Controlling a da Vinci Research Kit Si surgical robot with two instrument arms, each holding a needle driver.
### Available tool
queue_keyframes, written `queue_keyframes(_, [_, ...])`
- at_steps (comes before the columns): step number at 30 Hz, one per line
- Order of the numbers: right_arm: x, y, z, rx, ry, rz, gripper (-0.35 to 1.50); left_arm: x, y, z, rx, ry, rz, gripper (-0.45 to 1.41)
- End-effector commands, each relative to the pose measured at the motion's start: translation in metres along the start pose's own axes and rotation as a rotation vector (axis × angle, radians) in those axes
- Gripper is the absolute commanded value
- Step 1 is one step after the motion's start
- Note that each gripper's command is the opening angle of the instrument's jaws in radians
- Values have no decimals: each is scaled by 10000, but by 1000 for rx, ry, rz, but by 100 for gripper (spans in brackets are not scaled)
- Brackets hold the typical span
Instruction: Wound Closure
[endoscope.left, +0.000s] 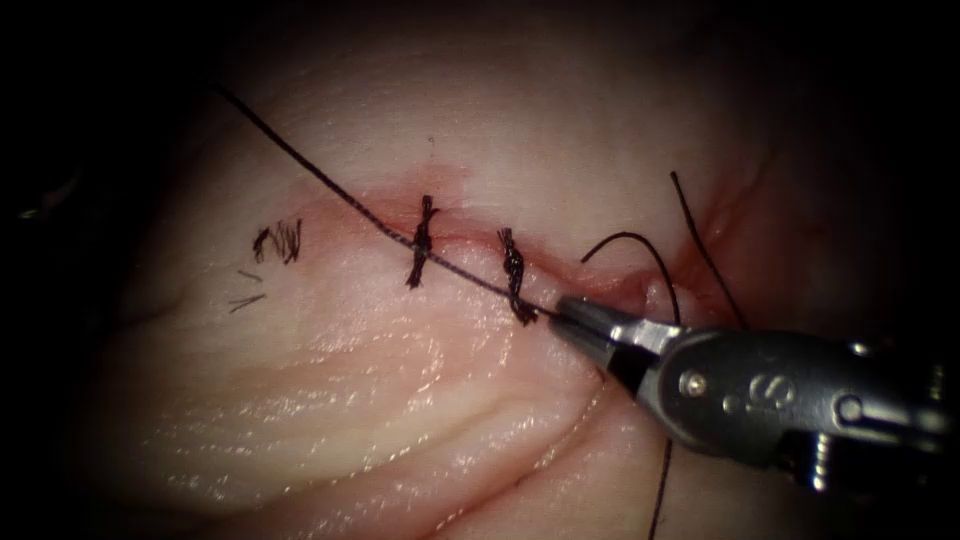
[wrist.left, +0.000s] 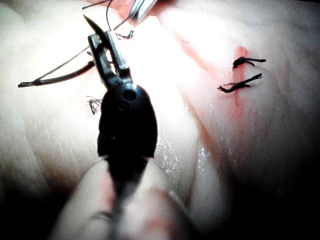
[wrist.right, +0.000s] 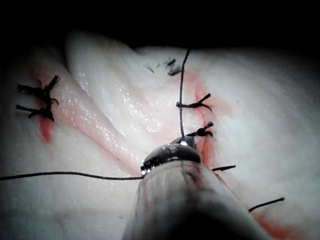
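Two knots: across cut in tissue
Right pincer: clamped on thread; marked "S"
Left pincer: clamped on needle, mid-curve, outside tissue

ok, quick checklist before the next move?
1. Right pincer shut on thread, beside the nearer of the two stitches: ok.
2. Thread taut from there up-left: ok.
3. Left pincer shut on needle, mid-curve: ok.
4. Needle outside the tissue: looks so, ok.
5. Both stitches seated across the cut: ok.
6. Slack loop behind right pincer free of snags: cannot tell.
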Motion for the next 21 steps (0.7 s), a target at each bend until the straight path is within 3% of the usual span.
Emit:
queue_keyframes(1, [9, -1, 3, -15, 16, 7, -35, -6, 2, 6, -1, 2, -5, -45])
queue_keyframes(9, [29, -18, -23, -24, 41, 5, -35, -11, 4, 32, -26, -18, -9, -45])
queue_keyframes(10, [39, -39, -35, -5, 49, -3, -35, -15, -4, 50, -27, -28, -16, -45])
queue_keyframes(11, [39, -39, -35, -5, 49, -3, -35, -15, -4, 50, -27, -28, -16, -45])
queue_keyframes(13, [51, -65, -45, 25, 38, -6, -35, -22, -15, 70, -25, -40, -20, -45])
queue_keyframes(20, [85, -103, -52, 86, 66, 28, -35, -36, -35, 106, -3, -58, -37, -45])
queue_keyframes(21, [108, -121, -55, 111, 97, 41, -35, -41, -36, 116, 0, -68, -40, -45])
